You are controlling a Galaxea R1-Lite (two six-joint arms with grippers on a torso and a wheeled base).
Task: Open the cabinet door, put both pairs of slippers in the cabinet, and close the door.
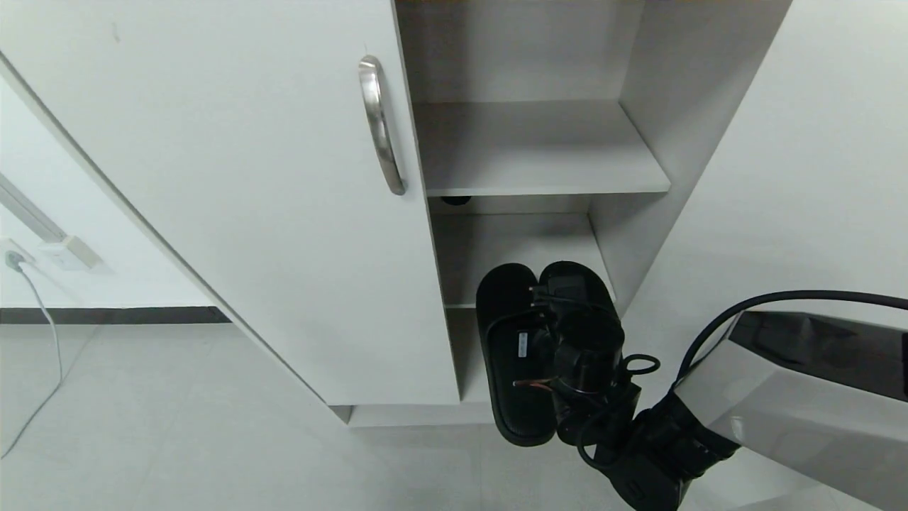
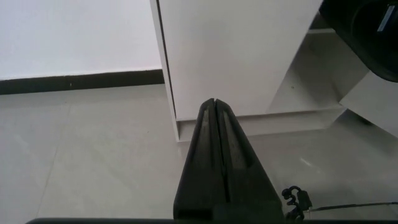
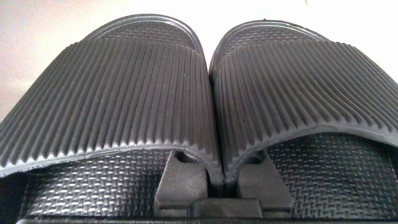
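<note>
A pair of black slippers point(image 1: 514, 355) hangs side by side in front of the cabinet's lower shelf point(image 1: 511, 245), toes toward the opening. My right gripper point(image 1: 571, 341) is shut on the slippers. In the right wrist view the ribbed straps point(image 3: 124, 93) meet at the middle, and my right gripper point(image 3: 217, 183) pinches their two inner edges together. The upper shelf point(image 1: 532, 149) is bare. My left gripper point(image 2: 213, 109) is shut on nothing, low over the floor and facing the cabinet's closed door point(image 2: 230, 56).
The cabinet's left door point(image 1: 234, 191) with its metal handle point(image 1: 379, 124) is closed. The right door point(image 1: 787, 177) stands swung open beside my right arm. A wall socket and cable point(image 1: 18, 262) are far left. Grey tiled floor point(image 1: 177, 440) lies before the cabinet.
</note>
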